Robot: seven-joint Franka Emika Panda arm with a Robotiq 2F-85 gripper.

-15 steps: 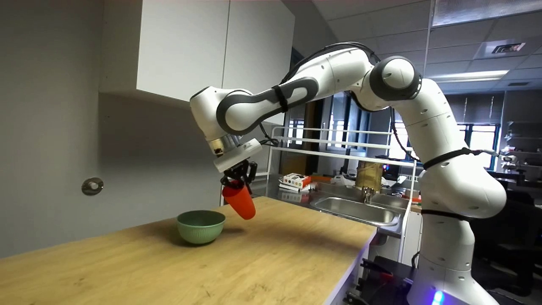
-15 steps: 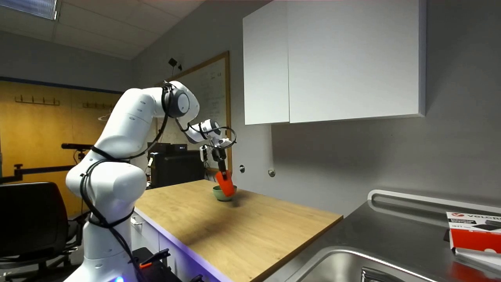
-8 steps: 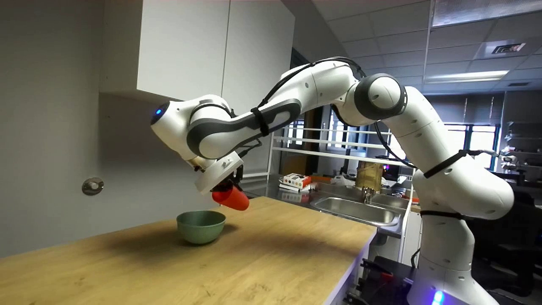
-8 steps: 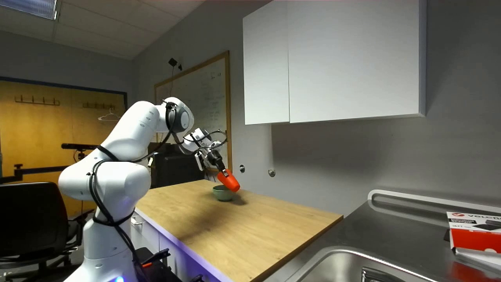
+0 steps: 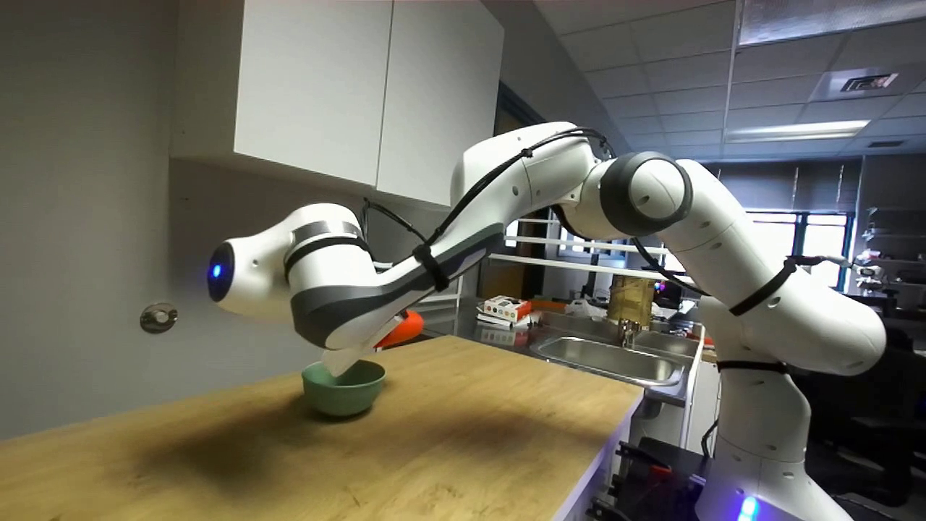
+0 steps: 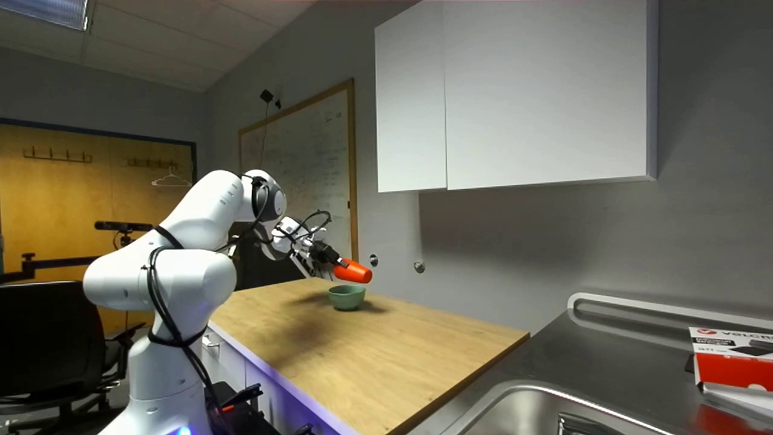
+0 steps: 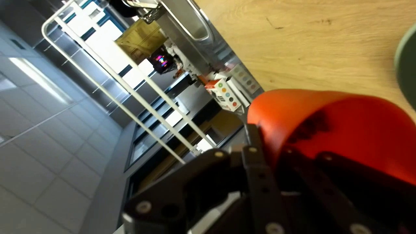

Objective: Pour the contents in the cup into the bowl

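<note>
The red-orange cup (image 5: 404, 329) is held tilted, nearly on its side, above the table. In an exterior view the cup (image 6: 355, 272) is above the mint-green bowl (image 6: 346, 298), its base pointing away from the gripper. My gripper (image 6: 342, 263) is shut on the cup's wall. In the wrist view the gripper (image 7: 272, 152) has one finger outside the cup (image 7: 289, 104) and one inside its mouth. A dark patch shows inside; I cannot tell what it is. The bowl (image 5: 343, 398) stands upright; its edge also shows in the wrist view (image 7: 407, 65). The arm hides the gripper in an exterior view.
The wooden table (image 5: 463, 449) meets a wall at the back. A cabinet (image 5: 311, 87) hangs above. A metal sink (image 5: 608, 358), a white rack (image 5: 579, 262) and small boxes (image 5: 504, 309) stand beyond the table's end.
My arm has come lower and the wrist has rolled. The cup has swung from a steep tilt to nearly horizontal, its base rising. My gripper stays shut on it; the bowl has not moved.
</note>
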